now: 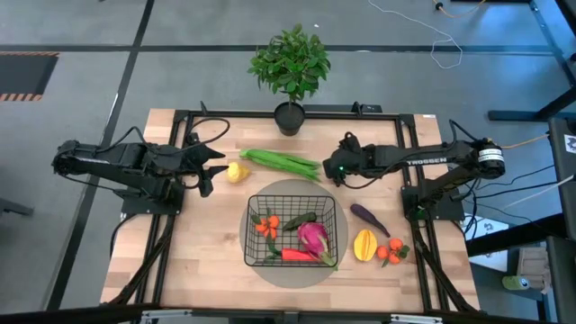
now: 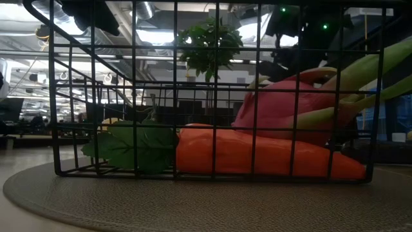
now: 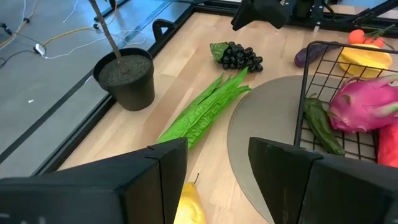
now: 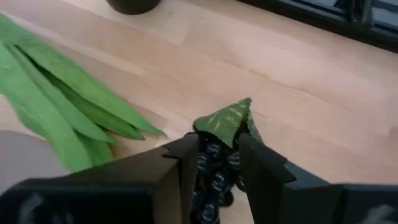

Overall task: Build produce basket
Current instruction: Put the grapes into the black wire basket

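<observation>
Produce lay partly in the basket [image 1: 253, 236] and partly loose on the worktop [image 1: 207, 261]. The black wire basket sat on a round grey mat [image 1: 335, 267] near the front middle of the worktop, and it held small orange tomatoes [image 1: 266, 225], a dark green cucumber [image 1: 300, 220], a pink dragon fruit [image 1: 313, 238] and a red chili [image 1: 298, 256]. Bare wood lay open on the basket's left side, out to the worktop's left edge. On its right side, close to the right edge, were a purple eggplant [image 1: 370, 219], a yellow-orange mango [image 1: 364, 244] and more orange tomatoes [image 1: 391, 253], which left little free space there. Long green beans [image 1: 281, 162] stretched across the wood just behind the mat, between the two arms, and a potted plant [image 1: 290, 67] stood at the back edge. The left end effector [image 1: 213, 168] hung over the wood left of the beans with its fingers [image 3: 155, 180] spread apart, and a yellow pear [image 1: 238, 172] lay just beside their tips, not gripped. The right end effector [image 1: 339, 170] was at the right end of the beans, its fingers [image 4: 180, 171] part open above a bunch of black grapes [image 4: 214, 171] with a green leaf [image 4: 227, 119] showing past the tips. The grapes rested on the wood.
</observation>
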{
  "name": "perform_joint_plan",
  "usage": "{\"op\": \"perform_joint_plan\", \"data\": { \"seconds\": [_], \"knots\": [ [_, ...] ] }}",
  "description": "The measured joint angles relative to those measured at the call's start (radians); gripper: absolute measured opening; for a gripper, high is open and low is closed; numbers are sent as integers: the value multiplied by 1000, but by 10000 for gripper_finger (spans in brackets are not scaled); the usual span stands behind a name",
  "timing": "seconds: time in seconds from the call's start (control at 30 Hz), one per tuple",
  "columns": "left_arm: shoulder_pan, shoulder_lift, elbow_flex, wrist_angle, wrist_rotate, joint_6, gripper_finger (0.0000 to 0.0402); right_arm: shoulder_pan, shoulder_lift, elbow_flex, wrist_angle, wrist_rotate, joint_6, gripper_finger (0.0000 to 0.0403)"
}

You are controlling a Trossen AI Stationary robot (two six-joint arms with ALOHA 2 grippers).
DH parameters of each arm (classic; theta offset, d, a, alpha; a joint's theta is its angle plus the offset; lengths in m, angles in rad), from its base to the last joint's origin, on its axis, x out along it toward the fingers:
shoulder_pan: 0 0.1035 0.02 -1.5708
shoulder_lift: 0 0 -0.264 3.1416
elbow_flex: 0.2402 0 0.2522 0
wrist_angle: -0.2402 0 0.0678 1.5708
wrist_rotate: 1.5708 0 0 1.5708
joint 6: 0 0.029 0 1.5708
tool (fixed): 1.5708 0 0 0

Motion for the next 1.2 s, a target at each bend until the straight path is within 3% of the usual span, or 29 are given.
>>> {"op": "perform_joint_plan", "data": {
  "seconds": [0.33, 0.57, 0.77, 1.2],
  "knots": [
    [0, 0, 0, 0, 0, 0, 160, 0, 0, -5, 0, -4, 73, 162],
    [0, 0, 0, 0, 0, 0, 160, 0, 0, -6, 0, -80, 108, 203],
    [0, 0, 0, 0, 0, 0, 160, 0, 22, -6, -2, -74, 107, 204],
    [0, 0, 0, 0, 0, 0, 160, -2, 242, -2, 18, -124, 108, 202]
  ]
}}
